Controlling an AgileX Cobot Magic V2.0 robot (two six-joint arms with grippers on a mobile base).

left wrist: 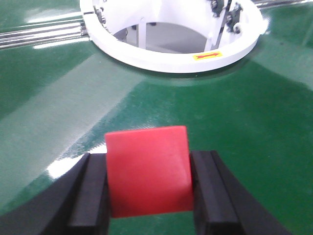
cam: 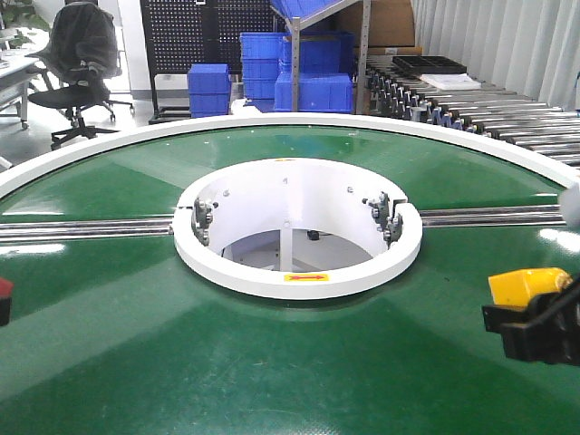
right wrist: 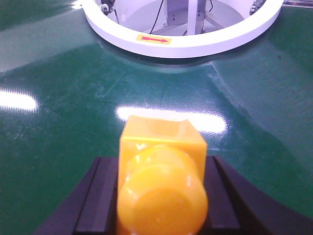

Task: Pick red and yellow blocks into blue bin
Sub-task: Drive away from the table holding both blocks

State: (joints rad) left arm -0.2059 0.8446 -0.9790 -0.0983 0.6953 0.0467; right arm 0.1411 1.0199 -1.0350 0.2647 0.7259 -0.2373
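Left gripper (left wrist: 147, 161): black fingers (left wrist: 88, 196) clamped on both sides of the red cube (left wrist: 146, 171). Cube sits square between the pads with a flat face toward the wrist camera. In the front view only a red sliver (cam: 4, 288) shows at the far-left edge, near side of the green table (cam: 272, 372).

Right gripper (right wrist: 161, 169): fingers (right wrist: 100, 196) closed on the yellow brick (right wrist: 161, 147), with a round stud facing the wrist camera. In the front view the brick (cam: 524, 285) is at the right edge, gripped by the black fingers (cam: 535, 331).

Neither block touches the table.

A white ring (cam: 299, 276) with a red-arrow sticker sits mid-table, between and beyond both grippers. Far background: stacked blue crates (cam: 313, 86), an office chair (cam: 77, 54) far left, and a roller conveyor (cam: 489, 109) far right.
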